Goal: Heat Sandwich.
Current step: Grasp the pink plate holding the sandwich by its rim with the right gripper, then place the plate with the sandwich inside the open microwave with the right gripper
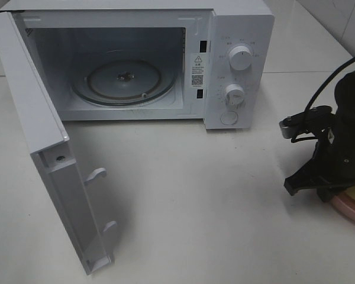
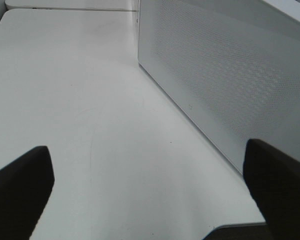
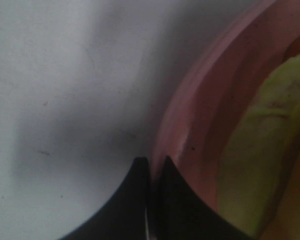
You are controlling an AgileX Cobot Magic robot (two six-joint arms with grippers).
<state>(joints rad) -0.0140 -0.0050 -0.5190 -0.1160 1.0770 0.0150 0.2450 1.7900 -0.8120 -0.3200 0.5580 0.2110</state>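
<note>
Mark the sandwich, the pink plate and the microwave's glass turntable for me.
sandwich (image 3: 255,150), right wrist view, on its pale yellow-green filling.
pink plate (image 3: 182,107), right wrist view, on its raised rim.
glass turntable (image 1: 97,83), exterior high view, on bare glass left of its hub.

— What stands on the white table (image 1: 213,225)?
— A white microwave (image 1: 239,23), with its door (image 1: 38,136) swung wide open on the left of the high view.
— And inside?
— A round glass turntable (image 1: 124,83) lies flat on the floor.
— Controls?
— An upper knob (image 1: 242,59), a lower knob (image 1: 234,93) and a round button (image 1: 229,117) beneath them.
— Anything else?
— A pink plate (image 1: 350,213) at the right edge of the view, well apart from the microwave.
</note>
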